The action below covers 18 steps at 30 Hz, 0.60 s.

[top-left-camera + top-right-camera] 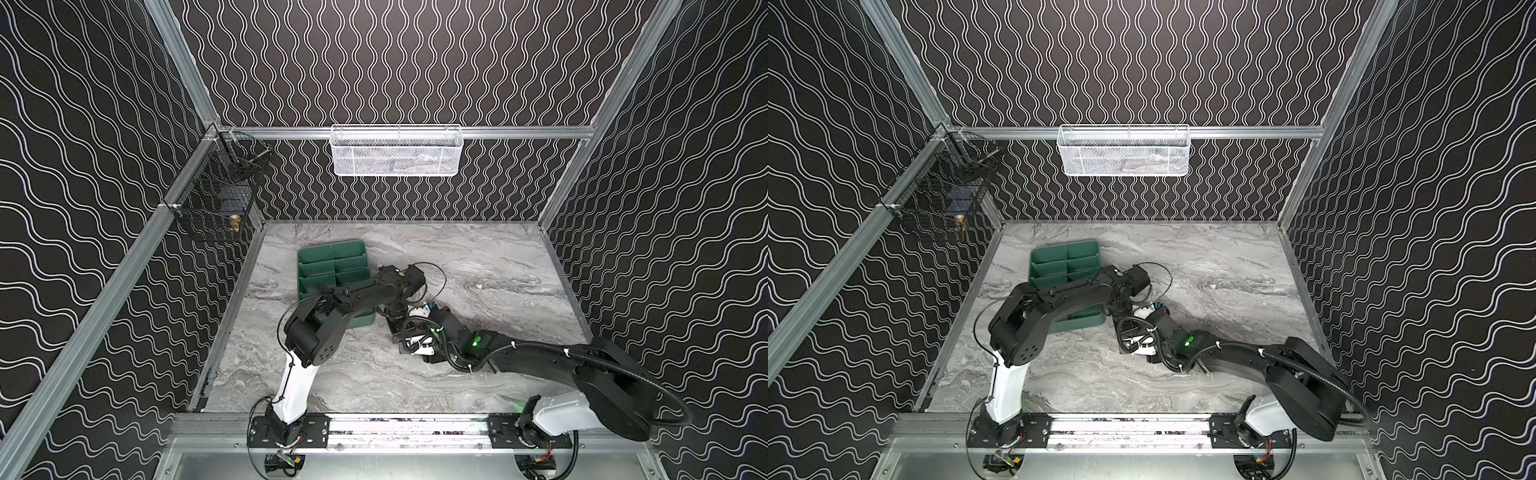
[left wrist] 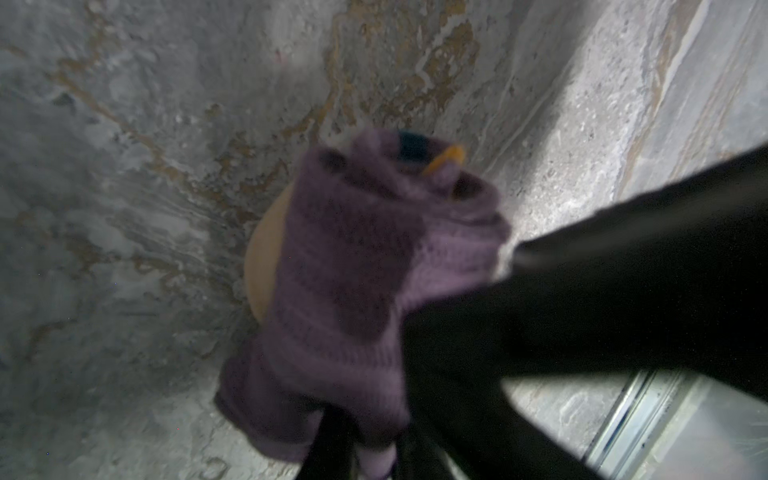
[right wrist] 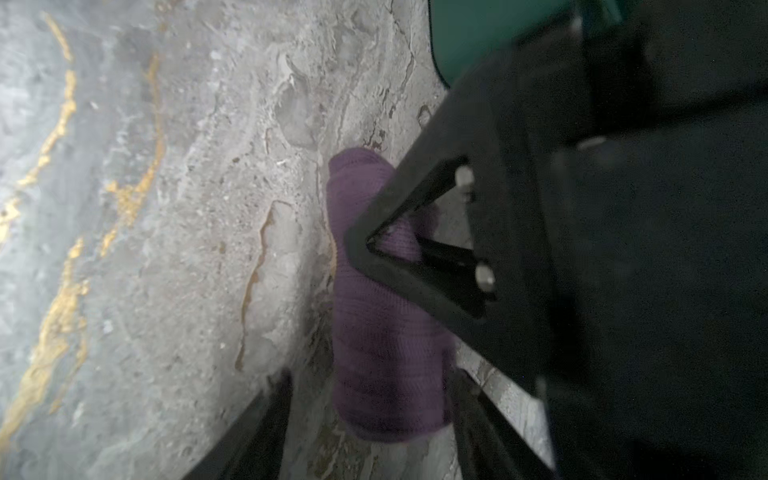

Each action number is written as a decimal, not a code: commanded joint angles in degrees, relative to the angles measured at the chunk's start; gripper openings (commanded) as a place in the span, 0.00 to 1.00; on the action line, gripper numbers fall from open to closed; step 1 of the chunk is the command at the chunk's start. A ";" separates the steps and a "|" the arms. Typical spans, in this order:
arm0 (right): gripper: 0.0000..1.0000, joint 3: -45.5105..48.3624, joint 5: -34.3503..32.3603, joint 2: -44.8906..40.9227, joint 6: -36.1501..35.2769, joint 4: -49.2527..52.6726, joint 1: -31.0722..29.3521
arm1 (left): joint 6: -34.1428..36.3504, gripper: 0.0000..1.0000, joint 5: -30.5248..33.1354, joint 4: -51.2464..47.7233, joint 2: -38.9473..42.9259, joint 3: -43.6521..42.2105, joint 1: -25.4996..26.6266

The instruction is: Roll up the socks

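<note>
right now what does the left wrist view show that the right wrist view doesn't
Only left wrist: the tan patch and orange-and-blue bit of the purple sock, and the left pincer shut on it. Only right wrist: a corner of the green tray, and the right pincer open astride the roll. Both: the purple sock on the marble table.

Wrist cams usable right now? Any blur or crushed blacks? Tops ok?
Left wrist view: purple sock smeared by blur, black arm beside it a featureless mass. Right wrist view: sock soft, marble table crisper, black mechanism in front underexposed. Both top views: sharp, evenly lit, though the sock is hidden there.
</note>
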State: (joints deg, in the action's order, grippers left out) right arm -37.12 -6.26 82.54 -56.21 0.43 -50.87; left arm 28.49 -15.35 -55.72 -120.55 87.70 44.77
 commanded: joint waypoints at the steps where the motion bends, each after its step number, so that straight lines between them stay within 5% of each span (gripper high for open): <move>1: 0.63 -1.52 4.55 1.46 -1.02 -1.87 1.96 | 0.54 0.00 -4.52 -5.59 -8.45 -3.13 0.68; 8: 0.60 -5.06 8.51 7.60 -1.65 0.50 4.91 | 0.62 0.00 -5.04 -5.62 -9.31 -2.25 0.68; 18: 0.41 -4.57 7.93 12.60 1.40 2.14 5.08 | 0.65 0.00 -6.07 -4.97 -9.00 -2.73 0.67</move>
State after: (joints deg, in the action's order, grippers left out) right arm -42.74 2.15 92.73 -62.30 4.82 -46.06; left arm 25.82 -23.79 -56.75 -122.17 88.01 43.68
